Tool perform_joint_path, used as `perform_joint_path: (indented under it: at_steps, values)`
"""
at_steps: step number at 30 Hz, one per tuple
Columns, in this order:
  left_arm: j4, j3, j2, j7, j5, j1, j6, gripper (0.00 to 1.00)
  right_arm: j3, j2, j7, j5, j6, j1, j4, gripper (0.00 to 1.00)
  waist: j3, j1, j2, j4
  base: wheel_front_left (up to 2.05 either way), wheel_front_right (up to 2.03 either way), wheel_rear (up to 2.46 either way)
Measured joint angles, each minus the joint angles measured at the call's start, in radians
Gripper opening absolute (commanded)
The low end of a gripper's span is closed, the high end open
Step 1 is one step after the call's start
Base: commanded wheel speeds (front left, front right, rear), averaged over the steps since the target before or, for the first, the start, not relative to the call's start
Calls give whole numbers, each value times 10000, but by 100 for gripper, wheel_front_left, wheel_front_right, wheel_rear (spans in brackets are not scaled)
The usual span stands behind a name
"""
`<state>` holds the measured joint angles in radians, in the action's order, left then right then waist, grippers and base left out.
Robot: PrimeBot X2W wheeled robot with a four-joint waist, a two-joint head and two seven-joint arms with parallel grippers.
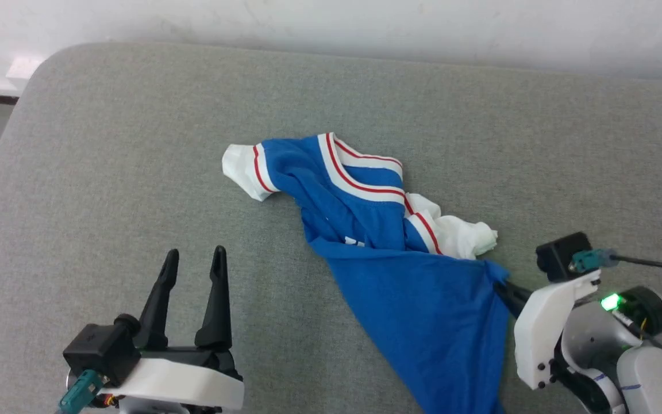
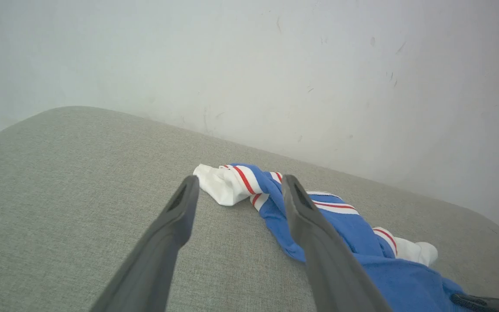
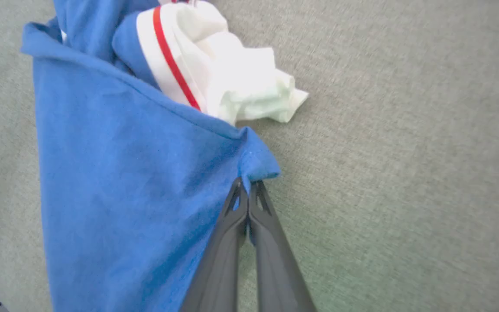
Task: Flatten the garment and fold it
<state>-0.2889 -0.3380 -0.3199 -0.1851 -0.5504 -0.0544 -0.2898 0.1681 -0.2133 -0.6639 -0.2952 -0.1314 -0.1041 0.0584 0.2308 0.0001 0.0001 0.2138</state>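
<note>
garment (image 1: 411, 299) pinched at its edge by right gripper (image 3: 246, 187)

a royal-blue jersey t-shirt with white short sleeves and red-striped white trim, it lies crumpled on a grey woven fabric surface (image 1: 107, 172) in front of a white wall (image 1: 365, 23). one white sleeve pokes out at the far left, the striped collar folds across the middle, the other sleeve is wadded at the right, and the blue body fans out toward the near edge; a scrap of white lettering shows. the left gripper (image 1: 196, 252) is at the near left, its two dark fingers pointing far and spread wide with nothing between them, apart from the cloth to its right. the right gripper reaches in from the near right, fingers pressed together on a blue corner of the hem beside the wadded sleeve.
</note>
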Motion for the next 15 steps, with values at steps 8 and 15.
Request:
perform_joint_path:
  at_steps: [8, 15]
  values:
    - [50, -19, 2, 2, -48, -2, -6, 100, 780, 215, -144, -909, 2, -714, 2123, 0, -416, -1, 0, -230, 0, 0, 0]
    - [-8, -44, -13, 13, -61, -2, -12, 100, 3967, 861, -1739, -3043, 0, -347, 3264, 0, -562, -2, 0, -191, 0, 0, 0]
